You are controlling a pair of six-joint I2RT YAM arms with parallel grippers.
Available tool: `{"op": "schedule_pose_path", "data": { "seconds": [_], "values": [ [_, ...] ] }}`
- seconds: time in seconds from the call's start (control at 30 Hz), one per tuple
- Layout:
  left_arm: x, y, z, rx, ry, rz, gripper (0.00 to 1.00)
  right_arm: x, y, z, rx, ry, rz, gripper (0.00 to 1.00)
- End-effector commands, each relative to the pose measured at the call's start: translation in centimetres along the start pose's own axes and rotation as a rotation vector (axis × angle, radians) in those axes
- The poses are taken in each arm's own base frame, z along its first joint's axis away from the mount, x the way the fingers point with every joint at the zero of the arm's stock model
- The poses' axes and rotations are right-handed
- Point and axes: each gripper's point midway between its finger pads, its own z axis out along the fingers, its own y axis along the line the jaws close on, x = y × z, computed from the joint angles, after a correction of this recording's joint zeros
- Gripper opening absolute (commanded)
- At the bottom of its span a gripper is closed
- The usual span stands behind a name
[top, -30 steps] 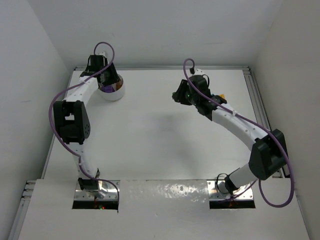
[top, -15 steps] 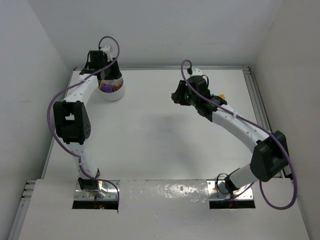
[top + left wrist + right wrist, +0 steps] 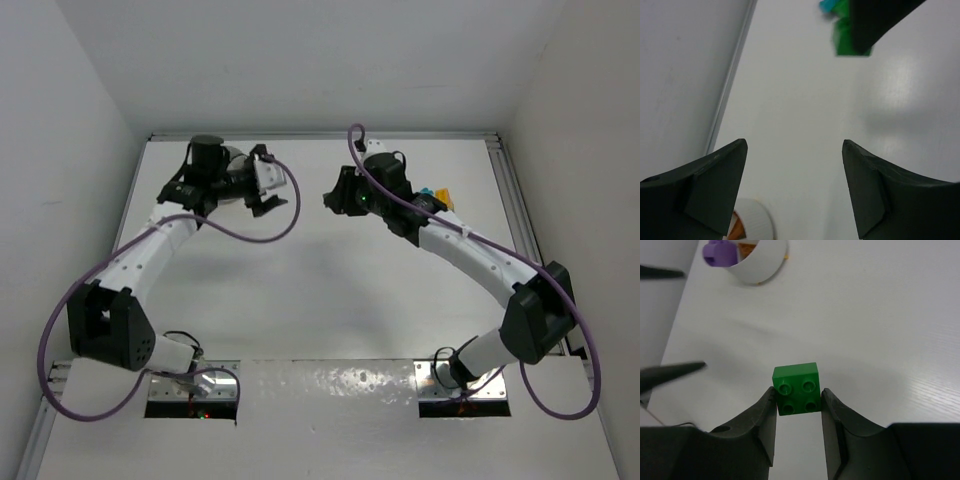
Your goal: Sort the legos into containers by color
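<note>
Right pincer (image 3: 798,393) was clenched on a green brick (image 3: 796,388), one jaw on each flank and the studs turned up to the wrist camera. The brick looked lifted off the worktop (image 3: 880,315). Left pincer (image 3: 794,145) was released, its jaws spread wide with nothing between them. It hung close by the white bowl (image 3: 762,262), whose rim showed at the bottom edge of its own wrist view.

We noted the bowl toward the far left of the worktop, well apart from the held brick. A purple brick (image 3: 717,251) sat at the bowl's rim and an orange piece (image 3: 746,247) lay inside; the dividers we could not make out. From above, a teal brick (image 3: 427,191) and a yellow-orange brick (image 3: 444,195) just beside it lay loose behind the right arm, not yet sorted.

Step in hand, as we judged it: handing green over to the left pincer. The next move called for closing the left pincer on the brick and only then letting go with the right. The left pincer stood between brick and bowl, so we reckoned it would take the brick from the right one.
</note>
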Motion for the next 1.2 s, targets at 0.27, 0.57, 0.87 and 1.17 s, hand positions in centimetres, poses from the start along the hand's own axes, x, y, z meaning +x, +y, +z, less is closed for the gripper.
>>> {"op": "schedule_pose_path", "data": {
  "seconds": [0.27, 0.57, 0.87, 1.17],
  "values": [
    [-4.9, -6.8, 2.9, 0.078, -0.215, 0.151, 0.82, -1.9, 8.8, -0.2, -0.265, -0.052, 0.067, 0.0],
    [-6.2, -5.8, 3.0, 0.026, -0.253, 0.166, 0.56, -1.8, 9.4, 0.0, -0.27, -0.051, 0.077, 0.0],
    [-6.0, -5.9, 3.0, 0.03, -0.232, 0.175, 0.15, -2.3, 9.4, 0.0, -0.264, -0.07, 0.086, 0.0],
    [-1.8, -5.0, 2.8, -0.052, -0.047, 0.047, 0.0, -4.4, 5.5, -0.8, -0.097, -0.132, 0.125, 0.6]
  ]
}}
